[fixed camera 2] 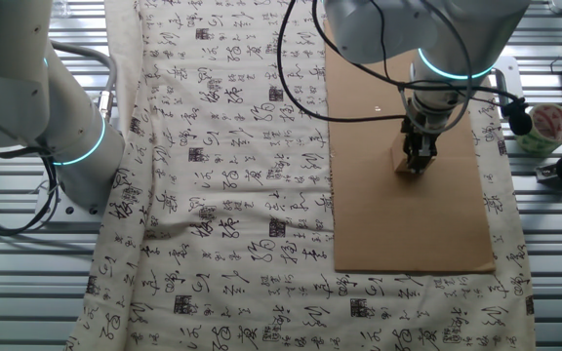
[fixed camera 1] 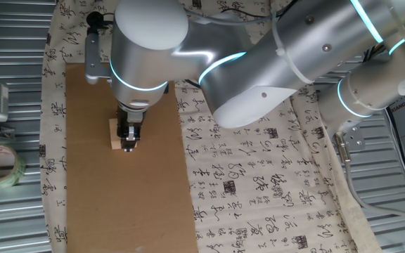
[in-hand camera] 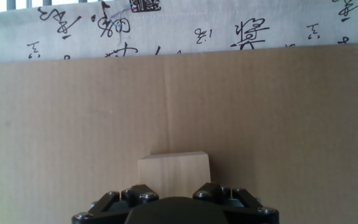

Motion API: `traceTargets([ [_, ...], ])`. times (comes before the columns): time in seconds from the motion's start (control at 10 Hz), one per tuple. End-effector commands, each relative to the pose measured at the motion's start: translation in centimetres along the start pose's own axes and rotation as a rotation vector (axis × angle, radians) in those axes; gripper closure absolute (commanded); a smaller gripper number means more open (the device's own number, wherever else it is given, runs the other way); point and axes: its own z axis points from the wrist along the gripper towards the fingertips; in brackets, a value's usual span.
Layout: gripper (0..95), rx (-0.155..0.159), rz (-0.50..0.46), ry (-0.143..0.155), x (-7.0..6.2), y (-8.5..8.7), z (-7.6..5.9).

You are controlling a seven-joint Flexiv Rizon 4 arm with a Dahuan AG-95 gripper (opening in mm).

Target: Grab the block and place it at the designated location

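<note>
The gripper stands upright on the brown cardboard sheet with the block at its fingers, seemingly positioned for a straight-down grasp or release, though whether it clamps the block cannot be told.

Two high cams, opposite sides, sharing cardboard sheet; hand cam close, downward.

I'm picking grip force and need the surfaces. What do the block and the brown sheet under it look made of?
The block looks like pale unfinished wood: matte, faint grain, crisp edges. The brown sheet looks like plain cardboard: dull tan with fine ribbing and a crease line.
</note>
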Motion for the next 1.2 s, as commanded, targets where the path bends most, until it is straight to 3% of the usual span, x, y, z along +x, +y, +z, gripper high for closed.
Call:
traceTargets([
  [0.1,95.0,-0.001,0.001,0.0,0.02,-0.01,0.0],
  [1.2,95.0,-0.005,0.004,-0.007,0.04,-0.04,0.31],
])
